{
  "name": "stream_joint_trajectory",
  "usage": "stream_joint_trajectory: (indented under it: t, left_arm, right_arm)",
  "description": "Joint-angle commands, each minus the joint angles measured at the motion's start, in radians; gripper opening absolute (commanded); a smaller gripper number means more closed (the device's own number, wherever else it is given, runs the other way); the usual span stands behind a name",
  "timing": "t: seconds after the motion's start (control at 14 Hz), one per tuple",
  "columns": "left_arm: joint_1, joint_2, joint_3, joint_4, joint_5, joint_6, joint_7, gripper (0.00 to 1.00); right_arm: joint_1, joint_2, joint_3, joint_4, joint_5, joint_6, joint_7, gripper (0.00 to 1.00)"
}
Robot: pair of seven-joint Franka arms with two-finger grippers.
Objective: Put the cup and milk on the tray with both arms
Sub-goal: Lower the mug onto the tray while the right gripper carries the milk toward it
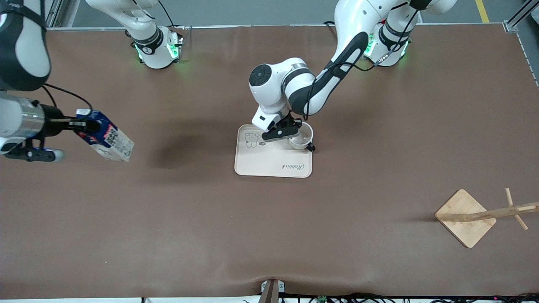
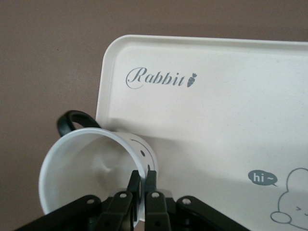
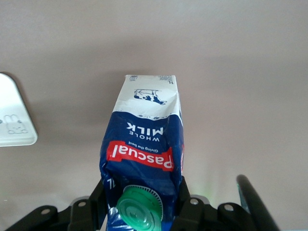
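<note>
The cup is being set on the tray, clamped in the left pincer; the milk, gripped by the right pincer, is being carried and needs bringing over next.

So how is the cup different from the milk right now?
The cup is white and round; the milk is a blue box. The cup sits low at the tray's corner; the milk hangs tilted over bare table. Both are pinched in a claw: left claw, right claw.

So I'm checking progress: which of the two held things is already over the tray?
The cup, pinched by its rim in the left tool at the tray's corner. The milk hangs in the right tool over bare table.
</note>
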Motion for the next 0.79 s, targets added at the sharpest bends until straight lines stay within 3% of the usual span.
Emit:
stream_joint_trajectory:
  t: [0.0,0.14,0.21,0.29,0.36,0.71]
  left_arm:
    - [-0.009,0.012,0.006,0.025,0.027,-0.002,-0.021,0.00]
    - [-0.009,0.012,0.006,0.032,0.025,0.001,-0.021,0.00]
    - [-0.009,0.009,0.005,0.031,0.024,0.001,-0.023,0.25]
    - [-0.007,0.004,0.006,0.031,0.024,-0.002,-0.026,0.81]
    - [-0.007,0.001,0.006,0.029,0.025,-0.006,-0.029,1.00]
    - [0.020,-0.120,0.003,0.037,0.007,-0.086,-0.015,1.00]
  right_arm:
    - [0.073,0.000,-0.005,0.023,0.035,-0.030,0.138,0.00]
    - [0.113,0.000,-0.005,0.029,0.069,-0.030,0.224,0.00]
    - [0.131,0.001,-0.005,0.037,0.101,-0.029,0.273,0.00]
    - [0.154,0.001,-0.005,0.037,0.118,-0.026,0.325,0.00]
    - [0.179,0.003,-0.005,0.037,0.126,-0.021,0.371,0.00]
    - [0.309,0.027,-0.005,0.031,0.193,0.072,0.554,0.00]
